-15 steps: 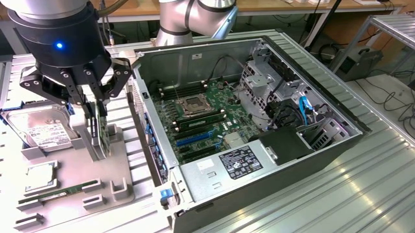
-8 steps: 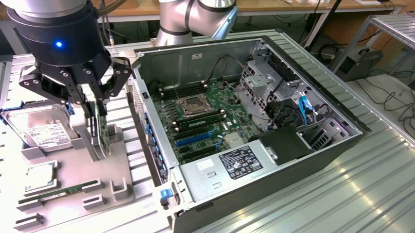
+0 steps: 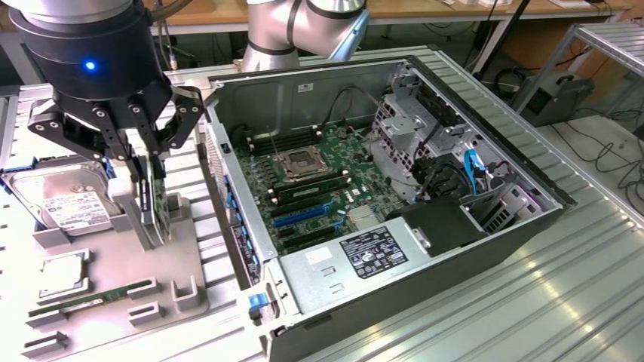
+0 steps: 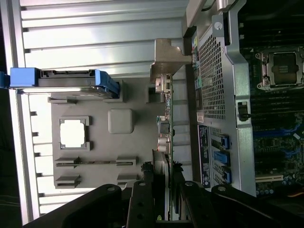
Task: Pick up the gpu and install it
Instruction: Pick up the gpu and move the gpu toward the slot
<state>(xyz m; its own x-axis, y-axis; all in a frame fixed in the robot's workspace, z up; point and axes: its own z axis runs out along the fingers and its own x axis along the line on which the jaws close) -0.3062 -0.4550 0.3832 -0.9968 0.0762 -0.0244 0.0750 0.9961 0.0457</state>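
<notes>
The gpu (image 3: 151, 204) is a thin dark card standing on edge over the grey parts holder (image 3: 121, 219) at the exterior view's left. My gripper (image 3: 141, 162) reaches down from above, and its black fingers are shut on the card's upper edge. The card's lower edge is at the holder's slot; I cannot tell whether it has lifted free. In the wrist view the gpu (image 4: 165, 133) runs edge-on away from my gripper (image 4: 164, 187), with its silver bracket (image 4: 166, 59) at the far end.
The open computer case (image 3: 523, 226) lies to the exterior view's right of the holder, its motherboard (image 3: 312, 188) and blue slots (image 3: 302, 215) exposed. A hard drive (image 3: 65, 200), a CPU (image 3: 62, 275) and a RAM stick (image 3: 90, 298) sit in the holder.
</notes>
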